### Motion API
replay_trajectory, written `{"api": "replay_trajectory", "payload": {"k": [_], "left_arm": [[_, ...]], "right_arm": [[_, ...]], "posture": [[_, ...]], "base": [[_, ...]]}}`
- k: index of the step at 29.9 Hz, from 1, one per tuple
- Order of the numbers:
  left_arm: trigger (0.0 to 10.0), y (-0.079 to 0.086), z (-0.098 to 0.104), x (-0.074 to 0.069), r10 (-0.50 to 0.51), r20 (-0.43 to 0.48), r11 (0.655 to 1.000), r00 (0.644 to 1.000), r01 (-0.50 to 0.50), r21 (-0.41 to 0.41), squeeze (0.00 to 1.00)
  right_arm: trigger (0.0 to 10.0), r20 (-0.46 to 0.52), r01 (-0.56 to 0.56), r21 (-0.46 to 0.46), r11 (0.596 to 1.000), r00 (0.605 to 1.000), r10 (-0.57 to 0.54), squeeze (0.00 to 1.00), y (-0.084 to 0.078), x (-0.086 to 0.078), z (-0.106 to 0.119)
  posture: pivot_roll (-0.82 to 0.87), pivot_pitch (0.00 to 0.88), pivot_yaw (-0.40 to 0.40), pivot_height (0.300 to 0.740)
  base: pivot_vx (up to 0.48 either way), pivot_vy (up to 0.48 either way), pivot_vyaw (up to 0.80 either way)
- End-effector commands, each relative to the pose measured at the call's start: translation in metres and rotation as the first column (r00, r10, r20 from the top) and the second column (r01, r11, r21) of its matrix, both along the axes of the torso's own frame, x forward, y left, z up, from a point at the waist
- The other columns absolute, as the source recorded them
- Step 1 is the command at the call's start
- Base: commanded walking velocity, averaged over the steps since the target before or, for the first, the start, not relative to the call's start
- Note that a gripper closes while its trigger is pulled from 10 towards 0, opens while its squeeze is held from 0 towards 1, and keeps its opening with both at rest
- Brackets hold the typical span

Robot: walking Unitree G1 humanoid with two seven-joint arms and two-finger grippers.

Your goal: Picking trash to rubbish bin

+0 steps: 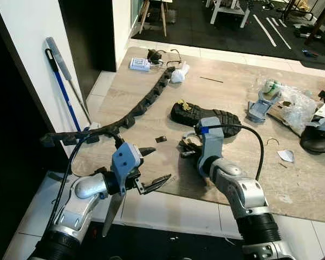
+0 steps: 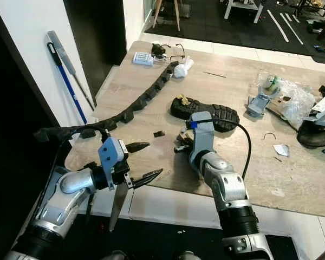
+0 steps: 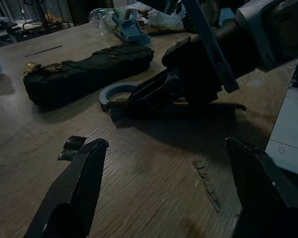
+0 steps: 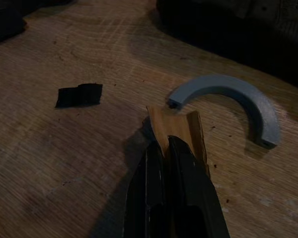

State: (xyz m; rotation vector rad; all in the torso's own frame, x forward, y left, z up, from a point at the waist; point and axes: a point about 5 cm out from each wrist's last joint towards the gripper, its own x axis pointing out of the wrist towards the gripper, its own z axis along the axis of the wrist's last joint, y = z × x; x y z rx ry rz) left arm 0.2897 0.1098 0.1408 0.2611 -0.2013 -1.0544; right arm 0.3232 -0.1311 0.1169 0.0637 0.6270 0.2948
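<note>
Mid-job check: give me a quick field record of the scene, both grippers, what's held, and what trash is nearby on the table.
right gripper: shut on brown scrap, low on the wooden table
left gripper: open, holding nothing, at the table's near edge
beside the scrap: grey curved piece, small black scrap
behind the right gripper: black shoe sole
left part of the table: long black segmented strip
rubbish bin: cannot tell where

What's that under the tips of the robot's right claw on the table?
The right gripper is shut on a small tan cardboard scrap lying on the wooden table. A grey half-ring lies beside it. The fingers cover the scrap's near part.
</note>
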Motion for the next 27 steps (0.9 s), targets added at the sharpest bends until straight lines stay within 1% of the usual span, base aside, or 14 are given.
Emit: {"api": "replay_trajectory", "payload": {"k": [1, 3, 4, 6, 7, 8, 9, 12, 14, 21, 24, 25, 26, 27], "left_arm": [[10.0, 0.001, -0.005, -0.004, -0.018, -0.013, 0.999, 1.000, 0.018, 0.028, 0.00], [10.0, 0.002, -0.003, -0.002, -0.013, -0.012, 1.000, 1.000, 0.013, 0.021, 0.00], [10.0, 0.002, -0.003, -0.002, -0.013, -0.012, 1.000, 1.000, 0.013, 0.021, 0.00], [10.0, 0.003, -0.001, -0.002, -0.014, -0.012, 1.000, 1.000, 0.014, 0.020, 0.00], [10.0, 0.003, -0.001, -0.002, -0.014, -0.012, 1.000, 1.000, 0.014, 0.020, 0.00], [10.0, 0.004, -0.001, -0.002, -0.016, -0.014, 1.000, 1.000, 0.016, 0.021, 0.00], [10.0, 0.004, -0.001, -0.002, -0.017, -0.016, 1.000, 1.000, 0.017, 0.021, 0.00], [10.0, 0.004, -0.001, -0.002, -0.018, -0.017, 1.000, 1.000, 0.018, 0.020, 0.00], [10.0, 0.006, 0.002, 0.000, -0.006, -0.013, 1.000, 1.000, 0.006, 0.002, 0.00], [10.0, 0.012, 0.008, 0.002, 0.021, -0.005, 1.000, 1.000, -0.021, -0.017, 0.00], [10.0, 0.016, 0.011, 0.004, 0.042, -0.003, 0.999, 0.999, -0.043, -0.029, 0.00], [10.0, 0.016, 0.011, 0.004, 0.042, -0.003, 0.999, 0.999, -0.043, -0.029, 0.00], [10.0, 0.017, 0.012, 0.004, 0.050, -0.001, 0.998, 0.999, -0.050, -0.032, 0.00], [10.0, 0.019, 0.013, 0.008, 0.098, 0.001, 0.994, 0.995, -0.098, -0.050, 0.00]], "right_arm": [[0.0, -0.132, 0.030, -0.010, 0.999, 0.991, -0.031, 0.00, -0.006, -0.010, -0.022], [0.0, -0.043, 0.017, 0.071, 0.997, 0.999, -0.014, 0.00, 0.000, -0.002, -0.002], [0.0, -0.043, 0.017, 0.071, 0.997, 0.999, -0.014, 0.00, 0.000, -0.002, -0.002], [0.0, 0.098, -0.026, 0.191, 0.981, 0.995, 0.007, 0.00, 0.008, 0.007, 0.028], [0.0, 0.098, -0.026, 0.191, 0.981, 0.995, 0.007, 0.00, 0.008, 0.007, 0.028], [0.0, 0.159, -0.047, 0.250, 0.967, 0.987, 0.007, 0.00, 0.012, 0.010, 0.044], [0.0, 0.216, -0.061, 0.282, 0.958, 0.976, -0.001, 0.00, 0.013, 0.013, 0.061], [0.0, 0.246, -0.068, 0.295, 0.953, 0.969, -0.007, 0.00, 0.013, 0.014, 0.071], [0.0, 0.275, -0.089, 0.289, 0.953, 0.961, 0.006, 0.00, 0.014, 0.015, 0.087], [0.0, 0.329, -0.132, 0.294, 0.947, 0.944, 0.030, 0.00, 0.020, 0.013, 0.105], [0.0, 0.416, -0.139, 0.298, 0.944, 0.910, 0.003, 0.00, 0.017, 0.014, 0.121], [0.0, 0.416, -0.139, 0.298, 0.944, 0.910, 0.003, 0.00, 0.017, 0.014, 0.121], [0.0, 0.457, -0.134, 0.274, 0.952, 0.890, -0.006, 0.00, 0.015, 0.015, 0.125], [1.3, 0.525, -0.129, 0.253, 0.959, 0.851, -0.024, 0.00, 0.013, 0.016, 0.130]], "posture": [[-0.01, 0.177, -0.056, 0.740], [0.00, 0.176, -0.055, 0.740], [0.00, 0.176, -0.055, 0.740], [0.00, 0.176, -0.055, 0.740], [0.00, 0.176, -0.055, 0.740], [0.00, 0.174, -0.051, 0.740], [0.00, 0.174, -0.051, 0.740], [0.00, 0.174, -0.051, 0.740], [0.00, 0.173, -0.051, 0.740], [0.00, 0.172, -0.051, 0.740], [0.00, 0.169, -0.050, 0.740], [0.00, 0.169, -0.050, 0.740], [0.00, 0.164, -0.048, 0.740], [0.00, 0.164, -0.048, 0.740]], "base": [[0.000, 0.000, 0.00], [0.000, 0.000, 0.00], [0.000, 0.000, 0.00], [0.000, 0.000, 0.00], [0.000, 0.000, 0.00], [0.000, 0.000, 0.00], [0.000, 0.000, 0.00], [0.000, 0.000, 0.00], [0.000, 0.000, 0.00], [0.000, 0.000, 0.00], [0.000, 0.000, 0.00], [0.000, 0.000, 0.00], [0.000, 0.000, 0.00], [0.000, 0.000, 0.00]]}}
